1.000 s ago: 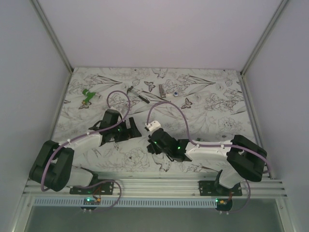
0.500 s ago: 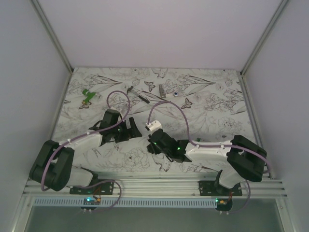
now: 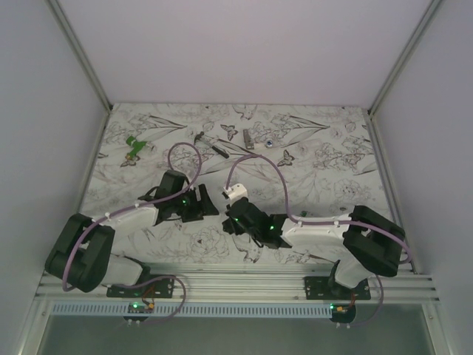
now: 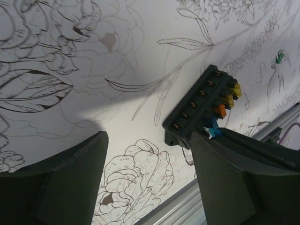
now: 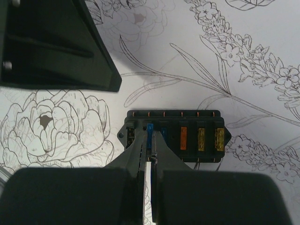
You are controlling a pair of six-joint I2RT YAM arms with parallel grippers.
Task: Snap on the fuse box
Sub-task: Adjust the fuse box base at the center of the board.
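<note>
Wide view first: the flower-printed tabletop (image 3: 332, 177), with both arms reaching in to meet around its middle, a little toward the near edge. That is where the fuse box (image 5: 174, 136) lies, flat on the print between the two end effectors.

The left end effector (image 4: 149, 154) is spread wide with nothing between its fingers, and the box sits just off its right finger. The right end effector (image 5: 150, 145) is over the box from the near side, its fingers pinched almost together on a thin blue fuse (image 5: 149, 132) at the left end of the row.

Inside the box, in a line beside the gripped one, are another blue fuse (image 5: 163, 135), an orange fuse (image 5: 183, 137) and two yellow fuses (image 5: 209, 139).

From above the box is hard to pick out, as the right wrist covers it. In the right wrist view its near edge is cut off by the fingers.

The box is dark, flat and rectangular, with a small tab at each end and a row of small metal contacts along one long side.

Off in the far left corner there's a small green piece (image 3: 133, 148).
</note>
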